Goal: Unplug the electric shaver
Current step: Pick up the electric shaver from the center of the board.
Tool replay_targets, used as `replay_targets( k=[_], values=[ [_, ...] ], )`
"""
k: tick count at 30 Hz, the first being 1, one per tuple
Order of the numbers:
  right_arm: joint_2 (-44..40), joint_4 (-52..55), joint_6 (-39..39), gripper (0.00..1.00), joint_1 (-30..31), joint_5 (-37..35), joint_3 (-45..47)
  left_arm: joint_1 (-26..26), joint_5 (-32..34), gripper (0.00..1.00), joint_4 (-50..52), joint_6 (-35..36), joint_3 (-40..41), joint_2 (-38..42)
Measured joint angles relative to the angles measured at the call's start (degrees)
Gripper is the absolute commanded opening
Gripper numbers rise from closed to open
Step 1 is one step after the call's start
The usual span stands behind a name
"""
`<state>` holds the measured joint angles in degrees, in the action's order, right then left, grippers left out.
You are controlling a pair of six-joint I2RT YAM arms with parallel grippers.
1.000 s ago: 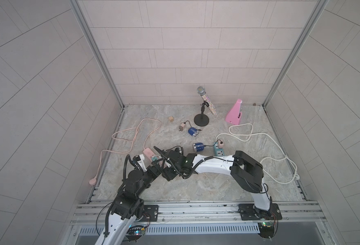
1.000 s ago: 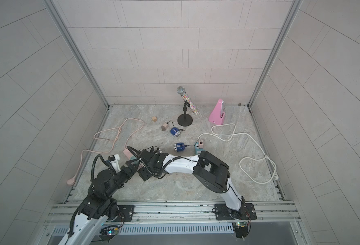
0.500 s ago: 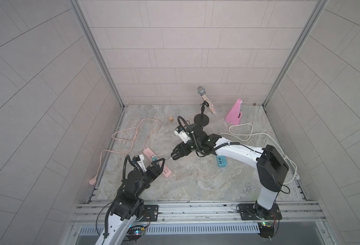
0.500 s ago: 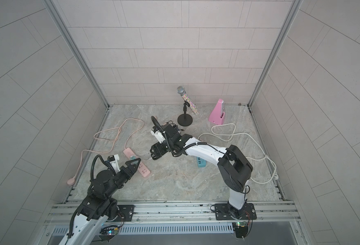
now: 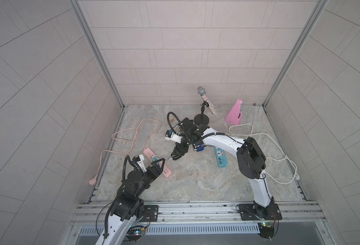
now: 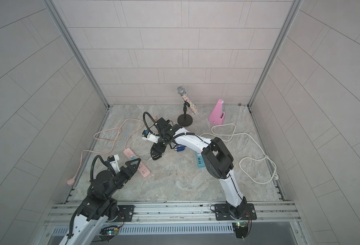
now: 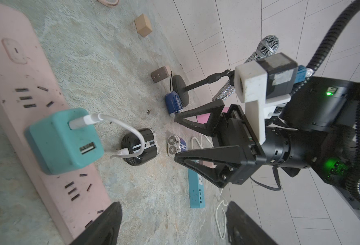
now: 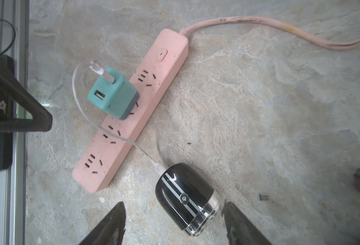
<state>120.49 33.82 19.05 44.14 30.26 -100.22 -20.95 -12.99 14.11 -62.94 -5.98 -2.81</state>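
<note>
Black shaver (image 8: 185,197), blue shaver (image 5: 198,147), teal strip (image 5: 220,158)

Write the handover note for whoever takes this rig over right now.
The left gripper is open and empty, over the pink power strip near the teal USB charger.
The right gripper is open and empty, over the black electric shaver, a finger on either side.
The white cable joins charger and shaver, plugged at both ends.
Done: nothing unplugged yet.
Left: hold the shaver, pull the plug out.
</note>
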Motion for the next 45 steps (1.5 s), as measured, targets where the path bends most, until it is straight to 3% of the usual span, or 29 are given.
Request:
replay_targets(
  k=[9,23,31,45],
  values=[
    [3.41,5.27,5.22,0.75,1.22,-1.11,-2.64,0.00,0.09,0.82,0.00,0.00,0.00,-0.13],
    [9.38,7.15,9.27,0.75,4.66,-8.98,-8.20,0.00,0.15,0.82,0.11,0.00,0.00,0.66],
    [11.15,8.59,9.68,0.73,4.15,-15.10,-8.07,0.00,0.15,0.82,0.15,0.00,0.00,0.94],
    [8.39,5.40,8.96,0.71,2.67,-16.70,-2.45,0.00,0.13,0.82,0.04,0.00,0.00,0.76]
  ],
)
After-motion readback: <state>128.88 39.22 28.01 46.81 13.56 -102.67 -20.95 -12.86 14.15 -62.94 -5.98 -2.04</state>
